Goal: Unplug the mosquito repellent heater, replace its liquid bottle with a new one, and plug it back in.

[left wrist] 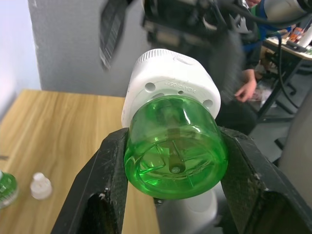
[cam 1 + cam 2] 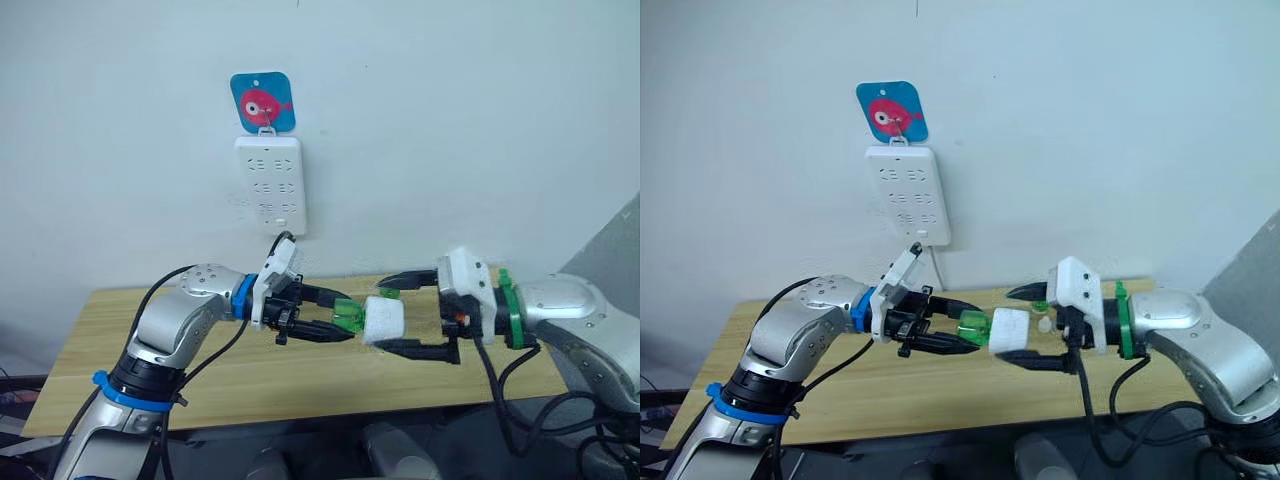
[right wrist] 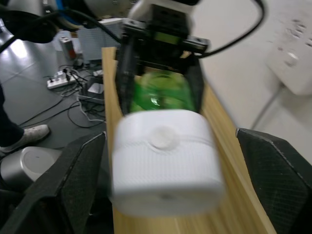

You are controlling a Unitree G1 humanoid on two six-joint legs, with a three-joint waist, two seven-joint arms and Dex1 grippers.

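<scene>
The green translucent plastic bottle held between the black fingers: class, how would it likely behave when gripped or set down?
The green translucent plastic bottle looks smooth and glossy, so probably slippery. Its round body would likely roll if laid on the wooden table. It seems rigid in the left end effector, still attached to the white rounded heater.

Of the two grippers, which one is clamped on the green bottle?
The left gripper: it grips the green translucent bottle, while the right gripper stands open around the white heater.

Both arms: silver-grey rounded shells. Left arm [image 2: 175, 320] carries blue rings at wrist and elbow; right arm [image 2: 570, 310] carries a green wrist ring. White camera housings, black jaws, loose black cables on each.
</scene>
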